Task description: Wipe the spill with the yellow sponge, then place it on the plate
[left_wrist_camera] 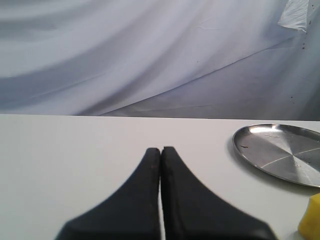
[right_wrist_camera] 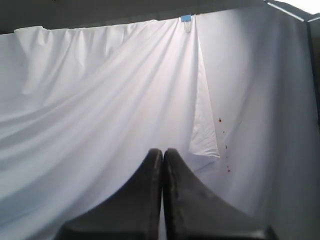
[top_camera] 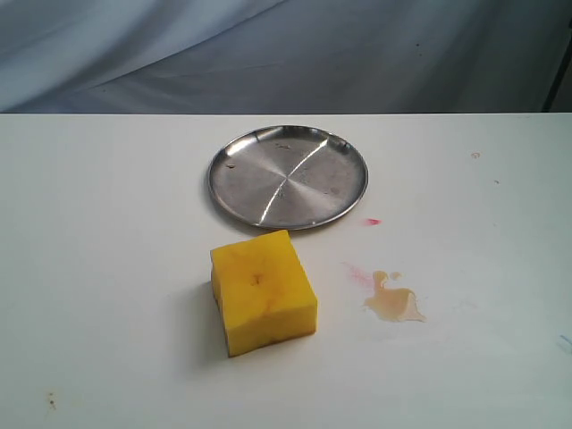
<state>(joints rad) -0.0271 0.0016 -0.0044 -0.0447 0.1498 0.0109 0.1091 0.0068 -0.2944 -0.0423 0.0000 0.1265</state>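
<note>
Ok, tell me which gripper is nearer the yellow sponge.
Left, probably. The left gripper, shut, is low over the table with a corner of the yellow sponge in its view; the right gripper, shut, faces only the curtain, no sponge in sight.

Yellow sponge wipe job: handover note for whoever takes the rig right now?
Left gripper: fingers shut, empty, low over the table.
Right gripper: fingers shut, empty, facing the backdrop cloth.
Neither shows in the exterior view.
The yellow sponge sits on the table in front of the plate, apart from it. The plate is empty.
The spill lies right of the sponge in the exterior view, unwiped.
Done: nothing.
Left: grasp sponge, wipe spill, set sponge on plate.
</note>
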